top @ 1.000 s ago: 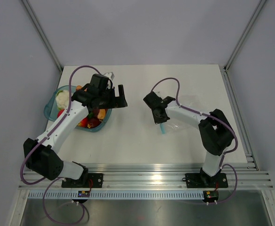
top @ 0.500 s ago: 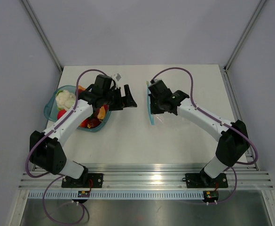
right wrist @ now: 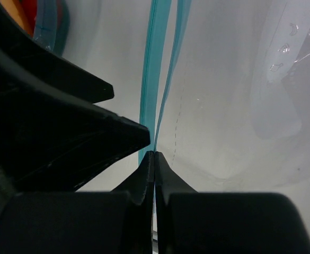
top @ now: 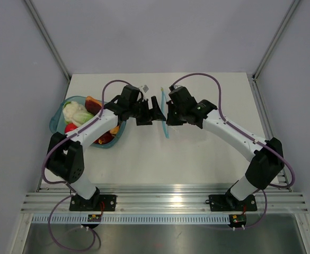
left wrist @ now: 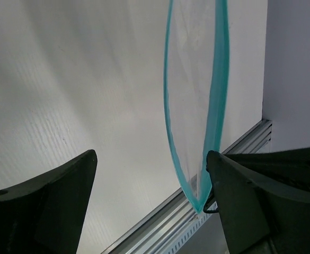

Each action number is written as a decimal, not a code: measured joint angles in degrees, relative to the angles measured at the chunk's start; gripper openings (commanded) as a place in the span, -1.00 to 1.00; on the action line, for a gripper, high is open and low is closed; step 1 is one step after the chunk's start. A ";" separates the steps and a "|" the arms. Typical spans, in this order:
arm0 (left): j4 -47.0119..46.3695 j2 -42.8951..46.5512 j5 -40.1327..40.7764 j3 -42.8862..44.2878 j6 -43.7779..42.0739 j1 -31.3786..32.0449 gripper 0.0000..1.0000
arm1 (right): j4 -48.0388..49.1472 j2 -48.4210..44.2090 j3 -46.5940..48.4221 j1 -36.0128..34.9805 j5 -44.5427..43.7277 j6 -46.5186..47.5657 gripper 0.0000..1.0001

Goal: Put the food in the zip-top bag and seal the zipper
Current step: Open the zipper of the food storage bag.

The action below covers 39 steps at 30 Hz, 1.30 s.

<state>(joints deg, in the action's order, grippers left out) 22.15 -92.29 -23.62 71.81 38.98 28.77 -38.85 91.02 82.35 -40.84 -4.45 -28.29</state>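
Though clear, teal-rimmed zip-top bag (left wrist: 194,95)

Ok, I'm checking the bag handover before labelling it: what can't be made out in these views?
Top external: the zip-top bag is edge-on, a thin teal line; contents unreadable.
Top external: the left arm covers part of the food in the bowl.
Left wrist: whether the left gripper touches the bag's lower corner is unclear.
Right wrist: the right gripper hides how much zipper it pinches.
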 measured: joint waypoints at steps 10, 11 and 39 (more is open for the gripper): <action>0.33 -6.25 1.18 3.85 1.75 0.46 -0.31 | -2.01 -3.41 0.48 0.00 1.07 -1.05 -1.00; 0.39 -6.43 1.31 4.39 1.86 0.48 -0.66 | -2.69 -3.98 0.50 -0.02 1.03 -1.20 -1.00; 31.19 -6.03 15.47 30.03 -15.08 2.03 -1.00 | -9.73 -1.73 11.34 -0.04 -6.43 -7.08 0.07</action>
<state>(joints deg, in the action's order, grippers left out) 53.34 -98.32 -8.14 101.84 23.90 30.81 -48.58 89.30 93.69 -40.88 -10.87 -35.38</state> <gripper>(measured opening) 0.008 0.482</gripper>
